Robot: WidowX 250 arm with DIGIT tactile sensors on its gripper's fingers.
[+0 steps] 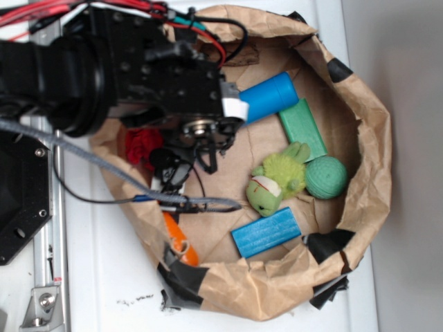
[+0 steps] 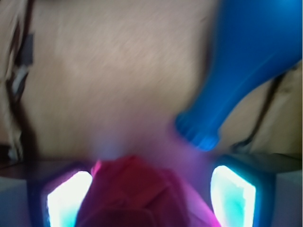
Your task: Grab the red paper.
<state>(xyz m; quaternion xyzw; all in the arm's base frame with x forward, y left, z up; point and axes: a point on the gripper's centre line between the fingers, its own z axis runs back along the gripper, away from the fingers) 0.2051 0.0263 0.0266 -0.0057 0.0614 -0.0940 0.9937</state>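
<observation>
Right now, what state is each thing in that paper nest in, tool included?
tool: fingers either side of the red paper, open or shut unclear
red paper: crumpled, at the nest's left wall, partly under the arm
blue cylinder: lying on its side
green block: lying flat
green ball: resting beside the plush toy
plush toy: lying down
blue block: lying flat
carrot: lying at the lower rim
</observation>
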